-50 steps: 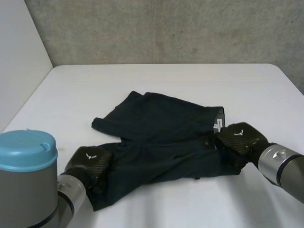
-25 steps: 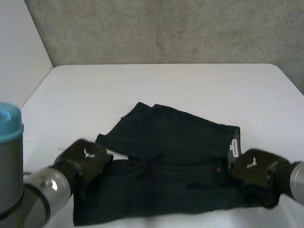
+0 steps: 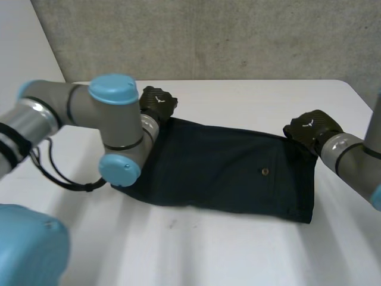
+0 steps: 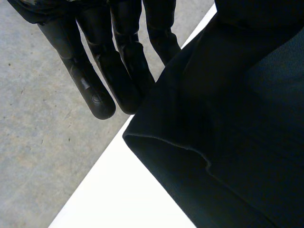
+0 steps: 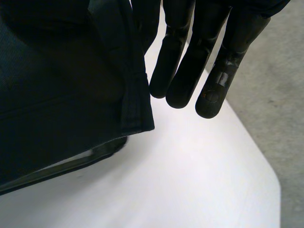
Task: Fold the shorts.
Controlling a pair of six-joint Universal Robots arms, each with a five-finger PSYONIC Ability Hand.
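The dark shorts (image 3: 226, 170) hang from both my hands over the white table (image 3: 238, 250), a small button (image 3: 265, 171) facing up. My left hand (image 3: 158, 102) is at the far left corner of the cloth. In the left wrist view its straight fingers (image 4: 102, 71) lie along the hem of the shorts (image 4: 237, 118), which runs up under the palm. My right hand (image 3: 309, 126) is at the far right corner. In the right wrist view its fingers (image 5: 190, 61) hold the waistband corner of the shorts (image 5: 61, 85) well above the table.
My left arm (image 3: 113, 119) reaches over the table's left part, its wrist above the shorts' left end. A grey concrete wall (image 3: 238, 36) stands behind the table. The table's rounded far corner (image 5: 270, 180) lies beyond my right hand.
Both hands have lifted the shorts and carried them away from me. Both arms now reach far out.
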